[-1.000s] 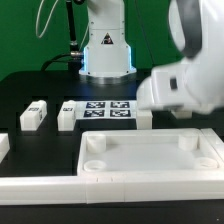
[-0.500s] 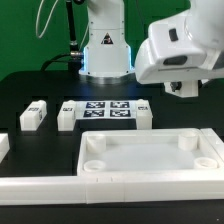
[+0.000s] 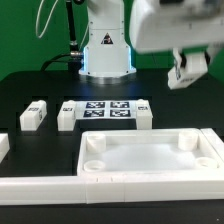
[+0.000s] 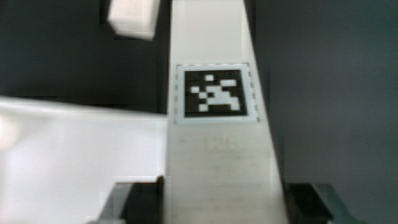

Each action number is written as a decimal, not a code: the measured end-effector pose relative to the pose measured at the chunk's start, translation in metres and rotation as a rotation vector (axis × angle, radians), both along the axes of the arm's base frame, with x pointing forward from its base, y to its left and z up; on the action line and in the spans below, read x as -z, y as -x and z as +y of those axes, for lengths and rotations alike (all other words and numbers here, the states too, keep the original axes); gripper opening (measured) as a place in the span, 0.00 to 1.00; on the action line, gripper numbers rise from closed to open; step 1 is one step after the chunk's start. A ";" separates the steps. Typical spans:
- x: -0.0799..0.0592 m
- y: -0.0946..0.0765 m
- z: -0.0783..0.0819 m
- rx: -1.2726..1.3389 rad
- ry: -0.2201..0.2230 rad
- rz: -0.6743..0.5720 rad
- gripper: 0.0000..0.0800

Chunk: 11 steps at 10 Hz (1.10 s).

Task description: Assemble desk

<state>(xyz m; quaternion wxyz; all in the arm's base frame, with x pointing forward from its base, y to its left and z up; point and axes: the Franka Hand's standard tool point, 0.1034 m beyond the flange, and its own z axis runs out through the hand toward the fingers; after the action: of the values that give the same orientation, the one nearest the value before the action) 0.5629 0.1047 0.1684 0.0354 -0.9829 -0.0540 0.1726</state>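
Gripper (image 3: 186,72) risen w/ arm since a sec ago, pinching leg (image 4: 217,110); next, prob. carry to top (image 3: 150,158) socket.

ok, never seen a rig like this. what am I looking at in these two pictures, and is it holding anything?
There are two cameras. The exterior view looks at the whole scene from off the machine. The wrist view comes from a camera on the arm itself, looking along its hand.

The machine is a single robot arm with a two-finger hand.

On the black table lie the desk's white rimmed tabletop, some loose legs with square tags, and a flat marker board. The board belongs to the rig, not to the desk.

The hand is closed on one leg, raised above the table. The wrist view shows this held leg up close, between the two fingers.
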 end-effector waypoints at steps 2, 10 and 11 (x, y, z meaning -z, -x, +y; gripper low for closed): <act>0.009 0.001 0.002 0.011 -0.007 -0.159 0.36; -0.041 -0.074 -0.011 -0.018 -0.052 -0.701 0.36; -0.038 -0.073 -0.011 -0.015 -0.053 -0.733 0.36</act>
<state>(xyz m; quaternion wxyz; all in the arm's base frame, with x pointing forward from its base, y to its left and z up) 0.6359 0.0934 0.2068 0.0380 -0.9777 -0.0750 -0.1924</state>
